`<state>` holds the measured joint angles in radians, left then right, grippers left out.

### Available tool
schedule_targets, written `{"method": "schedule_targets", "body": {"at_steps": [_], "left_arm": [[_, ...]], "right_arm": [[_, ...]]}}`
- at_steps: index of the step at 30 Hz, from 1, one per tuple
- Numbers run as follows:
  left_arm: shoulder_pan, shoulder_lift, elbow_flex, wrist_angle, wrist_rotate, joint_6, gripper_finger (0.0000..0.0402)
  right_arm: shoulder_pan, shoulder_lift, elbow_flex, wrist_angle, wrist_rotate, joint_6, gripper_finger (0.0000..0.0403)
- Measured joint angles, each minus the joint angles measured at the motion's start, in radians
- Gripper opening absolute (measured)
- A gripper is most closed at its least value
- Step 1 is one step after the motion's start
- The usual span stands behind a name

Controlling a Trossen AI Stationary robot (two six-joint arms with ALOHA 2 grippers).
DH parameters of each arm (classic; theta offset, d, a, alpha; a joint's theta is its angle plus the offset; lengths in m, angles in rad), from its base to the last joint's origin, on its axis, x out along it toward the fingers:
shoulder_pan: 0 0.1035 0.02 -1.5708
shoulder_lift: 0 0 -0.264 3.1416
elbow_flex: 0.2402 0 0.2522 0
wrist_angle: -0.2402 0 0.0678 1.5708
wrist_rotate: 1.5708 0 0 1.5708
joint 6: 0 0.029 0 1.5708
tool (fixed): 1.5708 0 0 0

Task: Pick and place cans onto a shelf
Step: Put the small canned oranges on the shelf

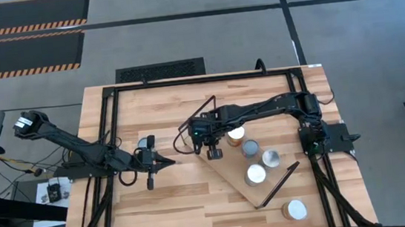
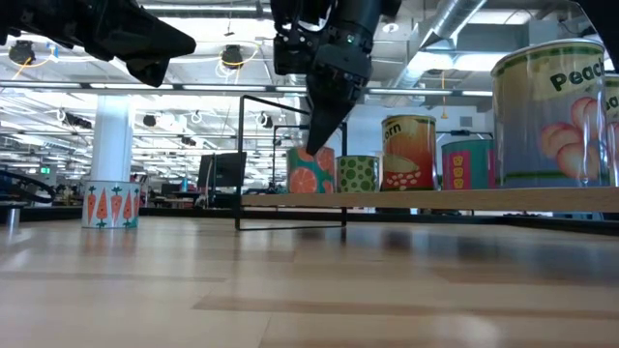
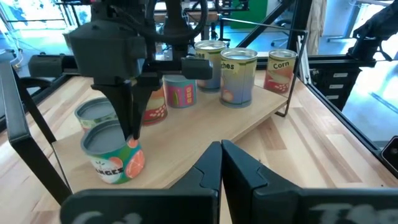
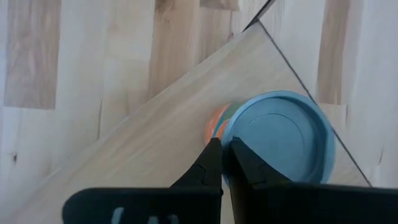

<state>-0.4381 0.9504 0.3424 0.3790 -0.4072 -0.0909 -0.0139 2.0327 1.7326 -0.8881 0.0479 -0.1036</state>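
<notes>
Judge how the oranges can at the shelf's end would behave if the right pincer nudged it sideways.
The oranges can stands upright on its flat base, so it would probably slide before tipping. It sits near the shelf end, so a push outward could drop it off the board. Its smooth rigid wall looks slippery against the shut right pincer beside it.

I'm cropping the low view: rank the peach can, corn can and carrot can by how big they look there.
1. Peach can, nearest the camera, so size is unsure.
2. Corn can.
3. Carrot can, looks smallest, likely from distance.
</notes>
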Motion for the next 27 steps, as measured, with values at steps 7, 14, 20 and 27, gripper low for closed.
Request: {"method": "schedule_targets", "body": {"at_steps": [7, 14, 20, 27], "left_arm": [[0.000, 0.000, 0.000, 0.000, 0.000, 0.000, 0.0000], [0.000, 0.000, 0.000, 0.000, 0.000, 0.000, 0.0000], [0.000, 0.000, 0.000, 0.000, 0.000, 0.000, 0.0000], [0.000, 0.000, 0.000, 0.000, 0.000, 0.000, 0.0000]], "right_arm": [[0.000, 0.000, -0.006, 0.008, 0.001, 0.005, 0.0023], [0.000, 0.000, -0.006, 0.006, 0.001, 0.019, 0.0040], [0.006, 0.000, -0.006, 0.006, 0.001, 0.020, 0.0059], [0.007, 0.000, -0.006, 0.009, 0.003, 0.026, 0.0086]]}}
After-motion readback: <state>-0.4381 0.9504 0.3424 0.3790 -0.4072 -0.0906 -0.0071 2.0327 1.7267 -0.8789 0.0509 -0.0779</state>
